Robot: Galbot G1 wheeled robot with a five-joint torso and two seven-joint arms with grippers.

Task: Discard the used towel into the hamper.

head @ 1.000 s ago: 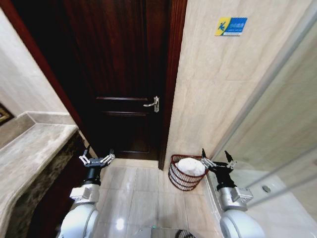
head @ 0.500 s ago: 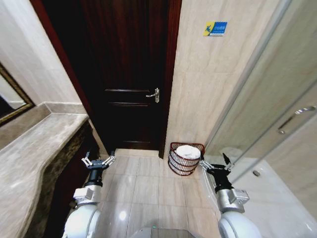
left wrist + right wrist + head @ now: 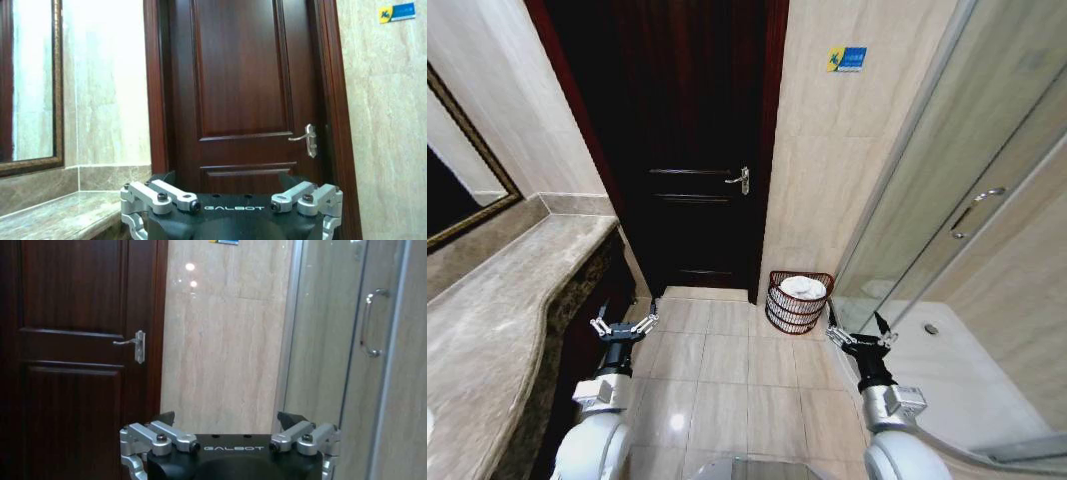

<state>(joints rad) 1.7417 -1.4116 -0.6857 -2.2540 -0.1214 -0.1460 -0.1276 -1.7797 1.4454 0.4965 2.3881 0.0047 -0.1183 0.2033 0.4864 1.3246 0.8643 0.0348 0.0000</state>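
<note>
The hamper (image 3: 798,303), a small round dark reddish-brown slatted basket, stands on the floor against the tiled wall, just right of the door. A white towel (image 3: 802,287) lies bunched inside it, reaching up to the rim. My left gripper (image 3: 623,326) is held open over the floor tiles at the lower left, well away from the hamper. My right gripper (image 3: 858,334) is open too, empty, a short way in front of the hamper and to its right. In each wrist view the gripper's own fingers (image 3: 160,195) (image 3: 160,435) are spread wide with nothing between them.
A dark wooden door (image 3: 697,150) with a lever handle (image 3: 739,179) is shut straight ahead. A marble counter (image 3: 497,320) runs along the left under a framed mirror (image 3: 457,190). A glass shower enclosure (image 3: 967,220) and its raised base (image 3: 947,370) fill the right. Tiled floor (image 3: 727,370) lies between.
The whole head view has shifted: the camera has drawn back, so door and hamper look smaller and farther. Both grippers stay open and empty, the towel stays in the hamper.
</note>
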